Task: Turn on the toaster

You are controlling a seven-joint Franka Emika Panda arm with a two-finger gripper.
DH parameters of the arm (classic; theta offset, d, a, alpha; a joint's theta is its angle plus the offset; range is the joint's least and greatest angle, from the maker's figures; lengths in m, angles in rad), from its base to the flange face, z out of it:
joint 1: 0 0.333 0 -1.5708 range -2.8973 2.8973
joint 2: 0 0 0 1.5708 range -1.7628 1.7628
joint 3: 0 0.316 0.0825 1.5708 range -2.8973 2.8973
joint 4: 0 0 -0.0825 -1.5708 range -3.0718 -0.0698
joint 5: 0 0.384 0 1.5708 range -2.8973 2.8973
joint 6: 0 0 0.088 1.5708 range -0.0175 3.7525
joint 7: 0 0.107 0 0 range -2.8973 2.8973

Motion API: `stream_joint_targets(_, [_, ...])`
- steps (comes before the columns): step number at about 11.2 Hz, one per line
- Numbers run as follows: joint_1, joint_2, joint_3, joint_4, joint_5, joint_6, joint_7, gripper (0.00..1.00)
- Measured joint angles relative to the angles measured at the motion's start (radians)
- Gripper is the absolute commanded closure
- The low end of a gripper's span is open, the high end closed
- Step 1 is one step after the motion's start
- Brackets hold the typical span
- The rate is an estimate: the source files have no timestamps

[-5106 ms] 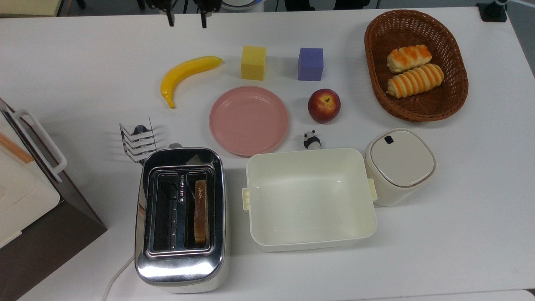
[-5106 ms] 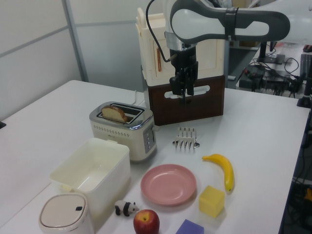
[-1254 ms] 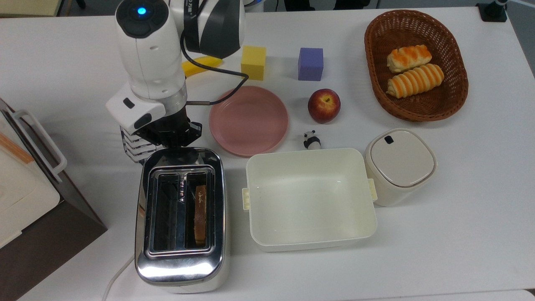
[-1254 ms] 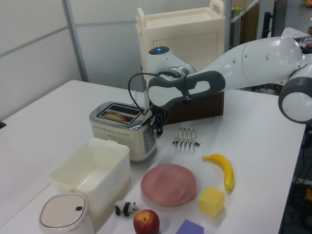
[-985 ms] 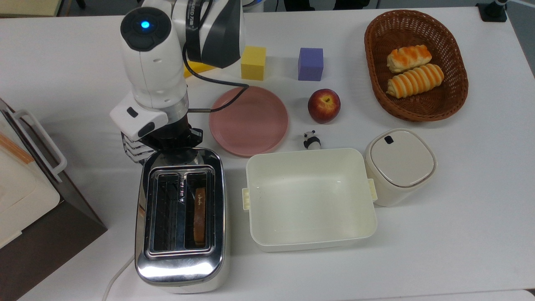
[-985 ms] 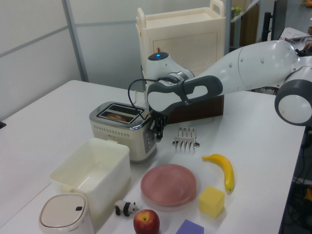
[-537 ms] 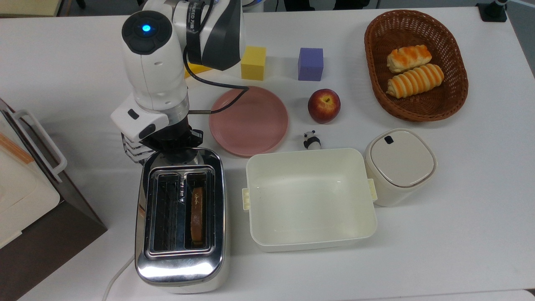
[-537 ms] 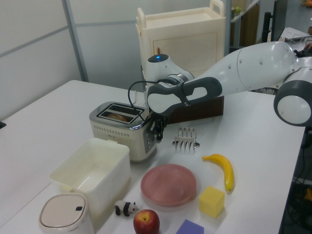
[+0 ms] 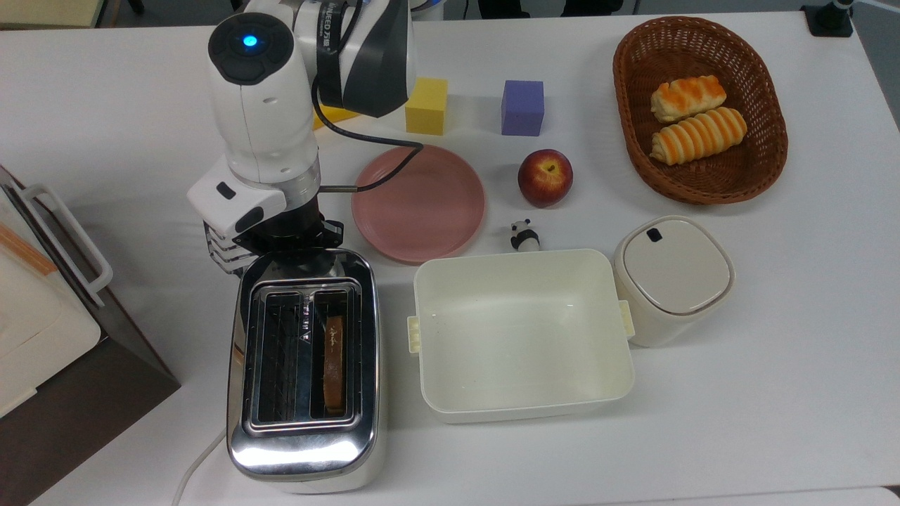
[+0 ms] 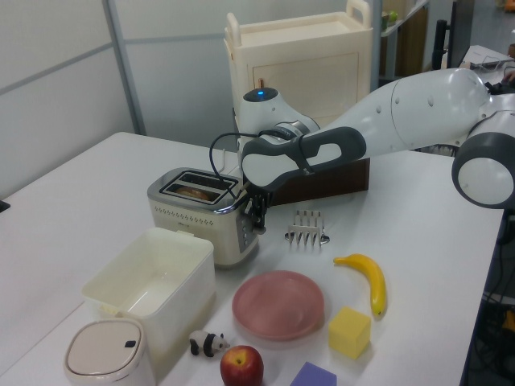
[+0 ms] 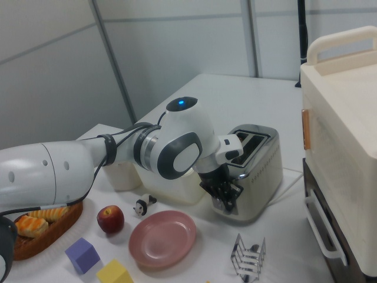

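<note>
The chrome toaster (image 9: 304,365) stands on the white counter (image 9: 738,393) near the top view's lower left, its long side just beside the cream tub (image 9: 520,334). A slice of bread (image 9: 335,364) sits low inside the slot nearer the tub; the other slot is dark. A white cord (image 9: 193,467) leaves the toaster at the end away from the arm. The pincer (image 11: 227,197) points downward and is pressed against the toaster's end face, at the control side, as the right view and the left view show. Its fingers are together, and no object is seen in its hold. The wire toast rack (image 10: 306,227) stands just beside that end of the toaster, partly under the arm in the top view. The pink plate (image 9: 418,204) lies near the toaster's end, beyond the tub. A banana (image 10: 366,278), a yellow cube (image 9: 427,105), a purple cube (image 9: 522,107), an apple (image 9: 545,177) and a small panda figure (image 9: 524,235) lie around the plate. A wicker basket (image 9: 770,169) holds two bread rolls (image 9: 696,119).
</note>
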Motion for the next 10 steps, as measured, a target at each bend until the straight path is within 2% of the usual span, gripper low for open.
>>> stream_joint_targets(5, [0.001,-0.024,0.0,0.002,0.0,-0.009,0.0,1.0])
stream_joint_targets(10, [0.006,-0.076,0.002,0.007,0.0,-0.087,0.0,1.0])
